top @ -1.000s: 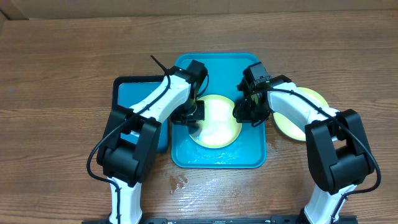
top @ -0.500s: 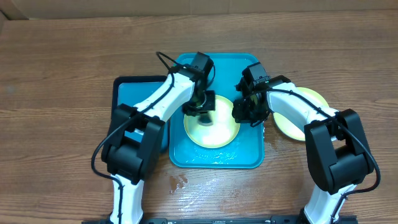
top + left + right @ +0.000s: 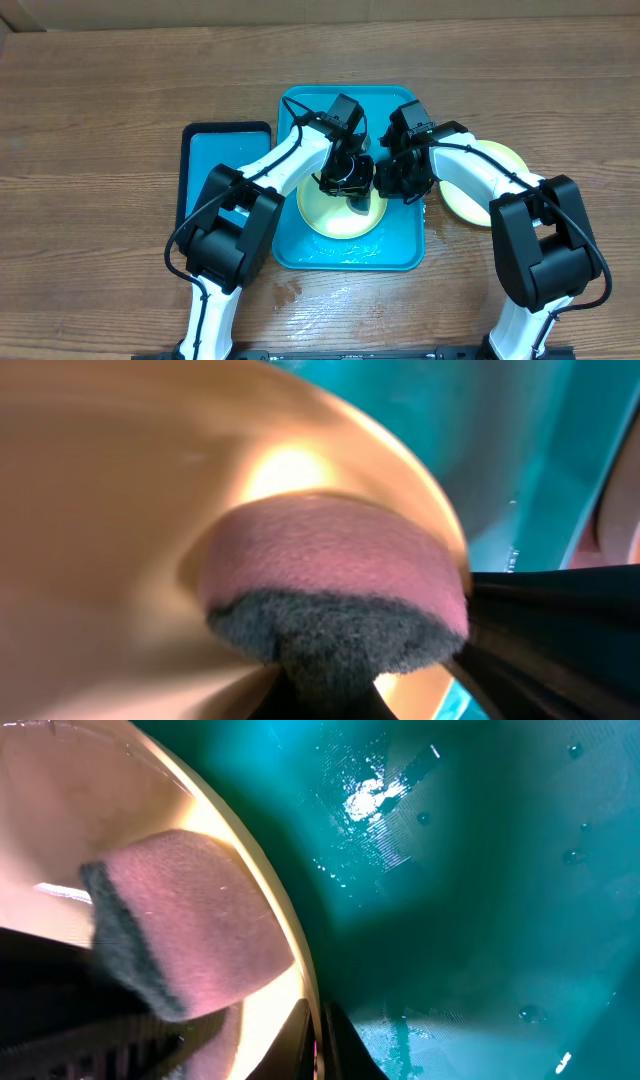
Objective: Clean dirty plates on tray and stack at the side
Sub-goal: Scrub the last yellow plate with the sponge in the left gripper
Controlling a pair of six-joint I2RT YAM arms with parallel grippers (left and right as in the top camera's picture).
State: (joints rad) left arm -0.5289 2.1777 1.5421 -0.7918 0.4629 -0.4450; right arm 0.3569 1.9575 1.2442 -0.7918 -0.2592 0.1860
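Plates in view number two. One yellow-green plate [image 3: 325, 215] lies on the tray [image 3: 400, 250], slightly left of its middle, and it is being scrubbed. The second plate [image 3: 495, 158], also yellow-green, sits on the table [image 3: 100, 100] just right of the tray, partly under the right forearm. That one looks like the start of the side stack, though whether another plate lies beneath it cannot be told, and no blue plate shows anywhere. By this reading the task is somewhere past its first plate, with the wiping of this one, its carry to the stack and perhaps a further plate left to do. The left gripper [image 3: 350, 185] is closed on a pink sponge [image 3: 330, 560], its dark scouring side toward the camera, pressed against the plate's pale inside. The right gripper [image 3: 395, 180] stands at the plate's right rim and appears pinched onto it, since the rim runs down between its fingers in the right wrist view. The tray floor there is wet and beaded. Room is tight: the two grippers almost touch over the plate, and the tray's raised right rim is close behind the right one. A smaller blue tray [image 3: 215, 165] lies just beside on the left. The tray's far end is bare, and a wet patch [image 3: 288, 292] marks the near table.
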